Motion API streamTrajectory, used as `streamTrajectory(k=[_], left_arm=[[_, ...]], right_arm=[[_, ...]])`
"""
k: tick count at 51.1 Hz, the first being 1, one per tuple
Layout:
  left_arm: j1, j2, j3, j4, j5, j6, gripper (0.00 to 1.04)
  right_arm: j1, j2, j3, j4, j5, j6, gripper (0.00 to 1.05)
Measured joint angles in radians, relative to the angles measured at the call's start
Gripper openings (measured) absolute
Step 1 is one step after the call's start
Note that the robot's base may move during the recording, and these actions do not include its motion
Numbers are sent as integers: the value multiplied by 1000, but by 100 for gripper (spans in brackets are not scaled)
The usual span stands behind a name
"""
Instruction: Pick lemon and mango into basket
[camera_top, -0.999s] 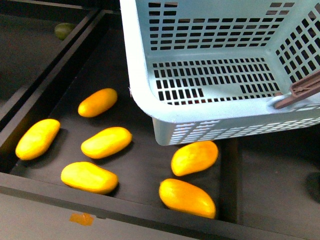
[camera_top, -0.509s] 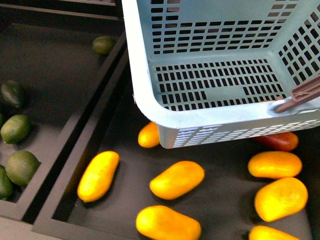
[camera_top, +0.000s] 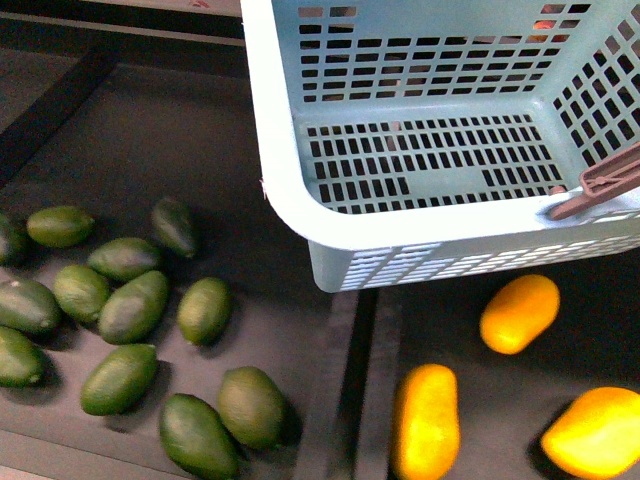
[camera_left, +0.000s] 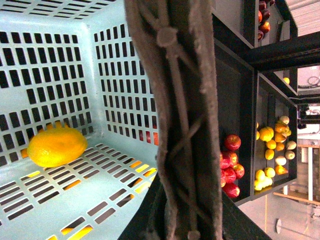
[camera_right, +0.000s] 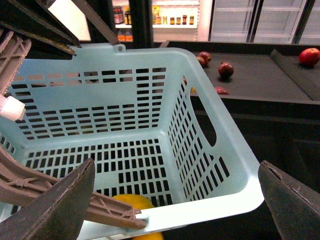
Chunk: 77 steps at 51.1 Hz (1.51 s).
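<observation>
Below right gripper (camera_right: 176, 165), lemon (camera_right: 132, 201) in basket (camera_right: 220, 150).

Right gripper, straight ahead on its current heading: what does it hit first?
The right gripper, jaws wide open, points down into the pale blue-green slotted plastic basket. It would probably meet the basket's inner side wall or floor first, but depth is unclear.
</observation>
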Motion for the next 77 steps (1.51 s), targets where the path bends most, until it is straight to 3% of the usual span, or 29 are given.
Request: streamTrajectory(k=[24,27,30,32,34,40,43,51,62,77], left_arm=[[17,0,0,0,-20,3,7],[17,0,0,0,-29,10,7],[16,0,-2,0,-27,13,7],[10,-1,-2,0,-13,9,7],[8,-1,-2,0,-5,9,7],[2,-1,-2,1,8,1,7],[-2,-1,-2,1,9,0,7],[-6,-1,-2,1,8,-1,7],[1,-1,-2,1,-6,3,7],[0,-1,-2,1,5,0,7]], right_arm=[[0,-1,0,0,-6,0,96],[33,17,50,-154,143,87,96],[38,68,164,-444,358,262,96],[-3,114,215,-604,423,396,96],[-59,148,217,-645,401,463,96],[-332,354,218,-473,198,492,96],[-423,457,225,-387,118,463,96],[-647,854,278,-128,66,296,96],[-747,1245,373,7,21,127,96],[-798,1545,495,33,18,71,96]])
